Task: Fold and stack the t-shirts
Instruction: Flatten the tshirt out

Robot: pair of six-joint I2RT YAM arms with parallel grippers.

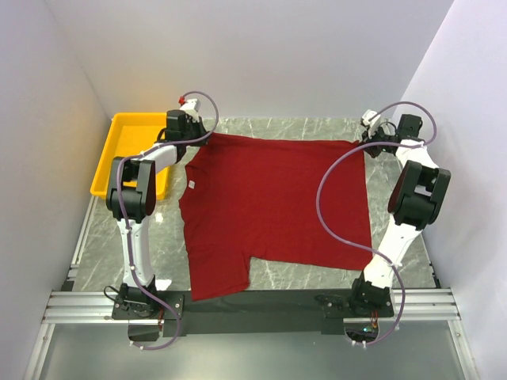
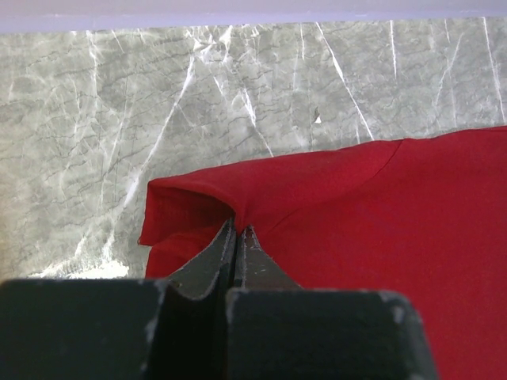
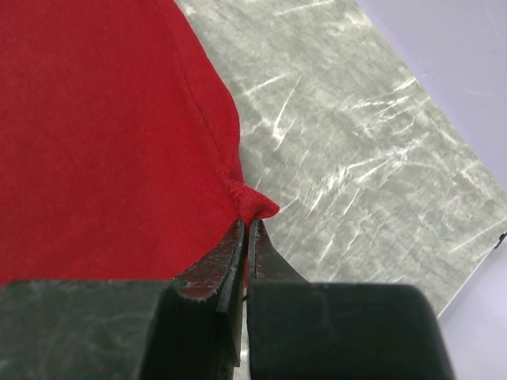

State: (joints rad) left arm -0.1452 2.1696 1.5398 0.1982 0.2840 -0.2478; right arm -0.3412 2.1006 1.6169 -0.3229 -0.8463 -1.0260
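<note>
The dark red t-shirt (image 1: 273,206) lies spread on the marble table, a small white neck label (image 1: 190,185) at its left edge and one sleeve hanging toward the near edge. My left gripper (image 1: 207,136) is shut on the shirt's far left corner; the left wrist view shows the fingers pinching a raised fold of the red cloth (image 2: 238,198). My right gripper (image 1: 366,142) is shut on the far right corner; the right wrist view shows a small tuft of the cloth (image 3: 252,204) poking out past the fingertips.
A yellow tray (image 1: 127,150) stands at the far left of the table, beside the left arm. White walls close in the table at the back and on both sides. Bare marble (image 1: 301,125) shows behind the shirt.
</note>
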